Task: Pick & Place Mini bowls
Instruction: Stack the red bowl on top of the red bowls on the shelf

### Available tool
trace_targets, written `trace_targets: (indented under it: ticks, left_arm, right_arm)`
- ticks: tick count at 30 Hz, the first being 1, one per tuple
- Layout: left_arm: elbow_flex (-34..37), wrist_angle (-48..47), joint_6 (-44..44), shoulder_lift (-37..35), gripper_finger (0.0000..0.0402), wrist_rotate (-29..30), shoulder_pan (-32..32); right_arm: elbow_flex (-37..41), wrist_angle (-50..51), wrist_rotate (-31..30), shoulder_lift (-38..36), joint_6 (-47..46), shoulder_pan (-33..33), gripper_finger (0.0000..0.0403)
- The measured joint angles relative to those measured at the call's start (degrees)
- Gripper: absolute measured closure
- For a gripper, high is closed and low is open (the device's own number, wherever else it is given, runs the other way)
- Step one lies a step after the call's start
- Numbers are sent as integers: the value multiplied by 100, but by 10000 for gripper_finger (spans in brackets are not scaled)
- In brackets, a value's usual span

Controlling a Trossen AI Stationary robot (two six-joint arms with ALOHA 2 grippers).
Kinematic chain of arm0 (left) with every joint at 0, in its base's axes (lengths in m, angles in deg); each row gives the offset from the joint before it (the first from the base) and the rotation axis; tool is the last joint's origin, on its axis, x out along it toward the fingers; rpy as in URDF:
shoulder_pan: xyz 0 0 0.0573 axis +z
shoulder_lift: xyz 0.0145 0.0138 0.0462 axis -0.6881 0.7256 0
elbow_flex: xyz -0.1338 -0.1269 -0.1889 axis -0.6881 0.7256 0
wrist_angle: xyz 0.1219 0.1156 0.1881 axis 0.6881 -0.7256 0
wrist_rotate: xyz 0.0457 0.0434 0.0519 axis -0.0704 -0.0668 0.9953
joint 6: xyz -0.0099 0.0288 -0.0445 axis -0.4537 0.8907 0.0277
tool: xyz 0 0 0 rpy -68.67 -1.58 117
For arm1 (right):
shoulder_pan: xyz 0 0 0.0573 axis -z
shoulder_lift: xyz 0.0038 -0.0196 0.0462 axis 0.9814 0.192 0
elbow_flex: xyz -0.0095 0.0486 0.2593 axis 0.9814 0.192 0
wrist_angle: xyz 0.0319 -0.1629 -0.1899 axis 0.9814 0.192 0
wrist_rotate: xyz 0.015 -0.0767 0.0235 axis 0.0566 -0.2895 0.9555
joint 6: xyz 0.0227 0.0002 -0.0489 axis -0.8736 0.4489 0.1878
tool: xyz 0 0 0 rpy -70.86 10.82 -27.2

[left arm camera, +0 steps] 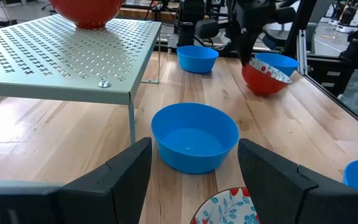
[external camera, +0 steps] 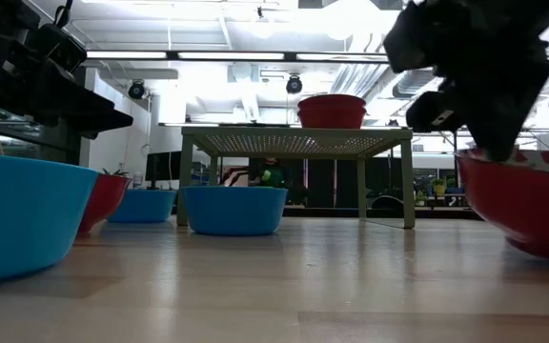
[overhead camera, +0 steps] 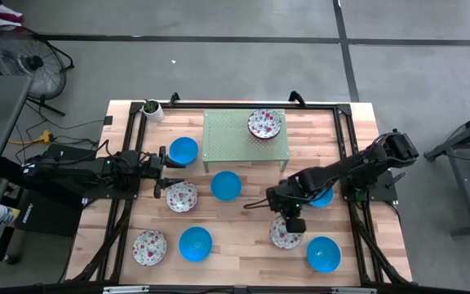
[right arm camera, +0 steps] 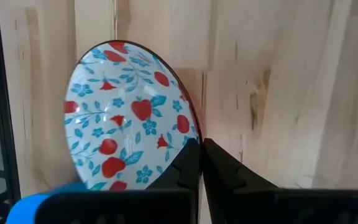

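Fingers of the right gripper (right arm camera: 199, 163) are clenching on the rim of a floral mini bowl (right arm camera: 129, 121) at the front right of the worktop (overhead camera: 243, 245), one finger inside the wall and one outside. In the left wrist view that floral bowl is showing tilted, one side lifted, so the bite looks taken and the lift is the step in hand.

To do it well, the arm should be rising straight up, not swinging, because a rim pinch lets a shallow bowl pivot and slip. Checking that the bowl is hanging steady before travelling would be wise. A blue bowl (overhead camera: 323, 253) is sitting just beside it at the front, and another blue bowl (overhead camera: 322, 196) is lying behind under the arm; both need clearing. The green perforated shelf (overhead camera: 246, 135), already carrying one floral bowl (overhead camera: 264, 124), looks a likely destination, though that is a guess.

The left gripper (left arm camera: 194, 171) is waiting at the left of the worktop, fingers released and empty, above another floral bowl (overhead camera: 181, 196).
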Motion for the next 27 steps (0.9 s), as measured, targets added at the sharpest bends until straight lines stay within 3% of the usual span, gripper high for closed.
trace_targets:
  ticks: [15,27]
  left_arm:
    - [0,0,2,0,168,0,-1]
    - [0,0,0,-2,168,0,0]
  right_arm:
    - [-404,202,9,-79,-116,153,402]
    - [-1554,1004,129,-319,-812,683,402]
